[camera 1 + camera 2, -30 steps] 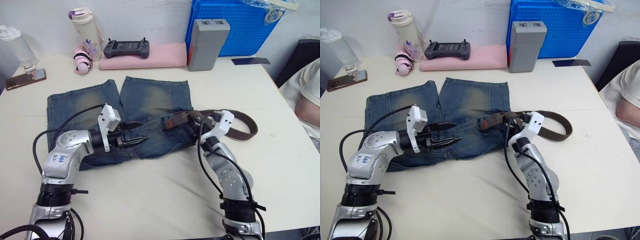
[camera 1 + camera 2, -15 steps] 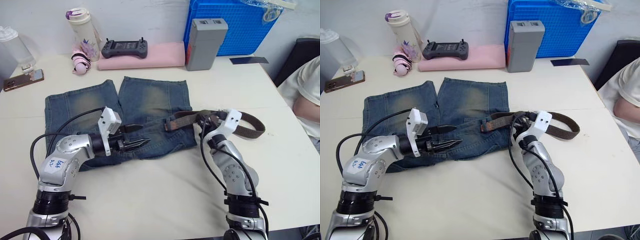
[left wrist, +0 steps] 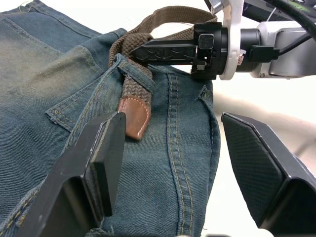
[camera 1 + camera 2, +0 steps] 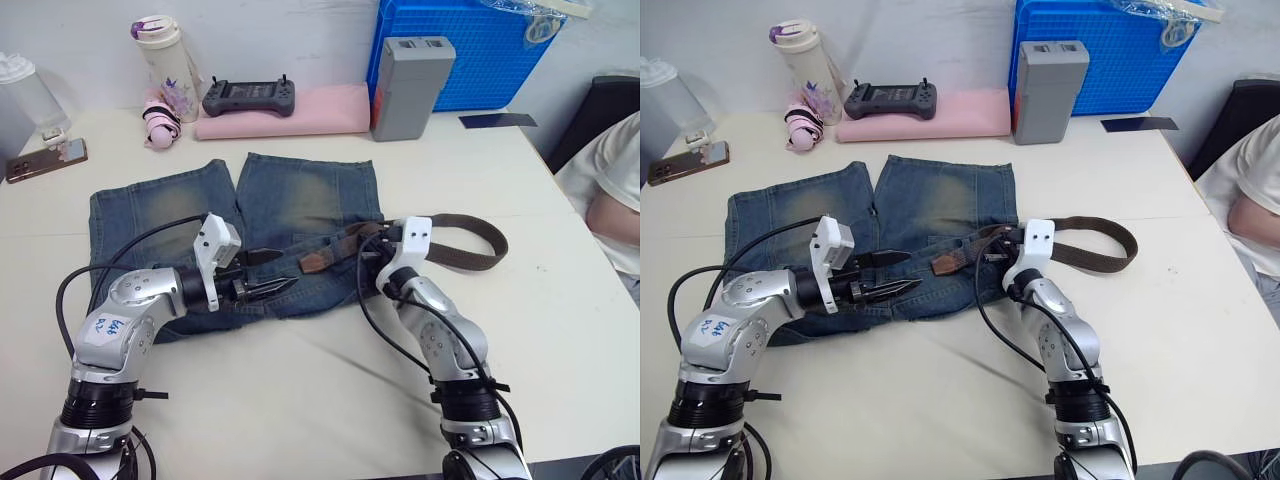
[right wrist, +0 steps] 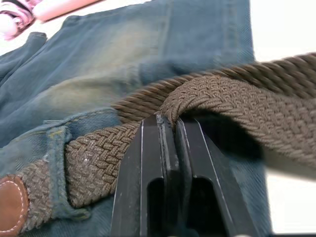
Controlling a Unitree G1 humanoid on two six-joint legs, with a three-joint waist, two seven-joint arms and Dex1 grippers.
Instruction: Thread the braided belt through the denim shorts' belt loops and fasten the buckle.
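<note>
— Where's the belt (image 3: 132,94)?
— I'm pinching it in the right gripper (image 5: 167,123), feeding its tip through a loop (image 3: 129,69) on the shorts (image 4: 300,205).
— Next?
— Left gripper (image 3: 170,148) is waiting wide at nine o'clock; it needs to take the tip (image 3: 134,114)

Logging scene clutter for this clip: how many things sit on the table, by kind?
Clothing: 2, denim shorts, braided belt
Bottles: 2
Electronics: 2, handheld controller, phone
Pink cloth: 1
Grey box: 1
Blue crate: 1
Pink strapped bundle: 1
Dark flat piece: 1
Total: 11
</note>
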